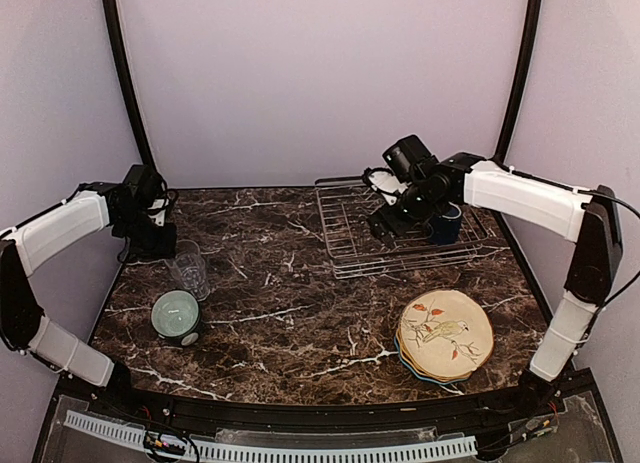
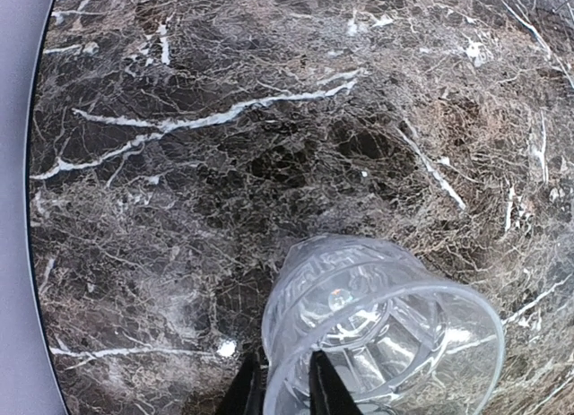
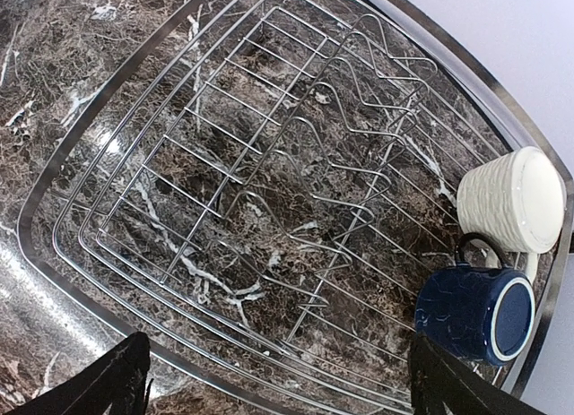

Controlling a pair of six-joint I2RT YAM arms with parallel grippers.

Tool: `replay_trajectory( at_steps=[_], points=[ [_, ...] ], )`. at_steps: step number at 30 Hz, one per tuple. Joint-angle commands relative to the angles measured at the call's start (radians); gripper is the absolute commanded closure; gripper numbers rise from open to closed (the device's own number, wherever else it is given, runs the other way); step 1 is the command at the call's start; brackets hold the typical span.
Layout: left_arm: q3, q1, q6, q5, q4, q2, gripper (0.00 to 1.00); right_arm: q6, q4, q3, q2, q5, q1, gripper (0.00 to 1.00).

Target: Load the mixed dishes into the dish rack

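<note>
**Top external view.** A dark brown marble table [image 1: 300, 313] carries all items. The rectangular silver wire dish rack [image 1: 350, 245] stands at the far side, right of centre. The right arm reaches over it, and the right claw [image 1: 385, 223] hangs above the wires. A navy mug [image 1: 446, 225] sits at the rack's right end, partly hidden by the arm. A stack of scalloped plates [image 1: 444, 335] rests front right, well apart from the rack; the top one is cream, painted with a bird on a branch. A mint-green bowl [image 1: 177, 315] sits front left. A clear glass tumbler [image 1: 188, 271] stands upright just behind it. The left claw [image 1: 166, 245] is at the tumbler's far-left side.

**Left wrist view.** The tumbler [image 2: 386, 343] fills the lower right, its mouth towards the camera. The left claw [image 2: 282, 393] is narrow, its dark fingertips [image 2: 240, 393] standing either side of the glass wall. Whether they press it cannot be told.

**Right wrist view.** The rack [image 3: 269, 191] lies below, its upright prongs bare. A cream ribbed mug [image 3: 511, 200] and the navy mug [image 3: 475, 312] stand just beside each other in the rack's right corner. The right claw [image 3: 287, 388] is wide, holding nothing.
</note>
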Motion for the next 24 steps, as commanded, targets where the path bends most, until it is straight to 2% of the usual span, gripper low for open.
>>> replay_trajectory(
  at_steps=[1, 9, 17, 24],
  points=[
    [0.032, 0.007, 0.027, 0.002, -0.001, 0.004, 0.87, -0.002, 0.012, -0.006, 0.016, 0.004, 0.018, 0.03],
    [0.045, 0.008, 0.045, 0.007, 0.013, 0.026, 0.99, 0.007, -0.024, 0.019, 0.017, 0.029, 0.03, 0.03],
    [0.093, 0.008, 0.053, 0.069, 0.021, -0.043, 0.99, 0.019, -0.025, 0.052, -0.014, 0.028, 0.042, 0.01],
    [0.107, 0.008, 0.051, 0.174, 0.054, -0.154, 0.99, 0.045, 0.035, 0.05, -0.041, -0.072, 0.059, 0.01]
  ],
)
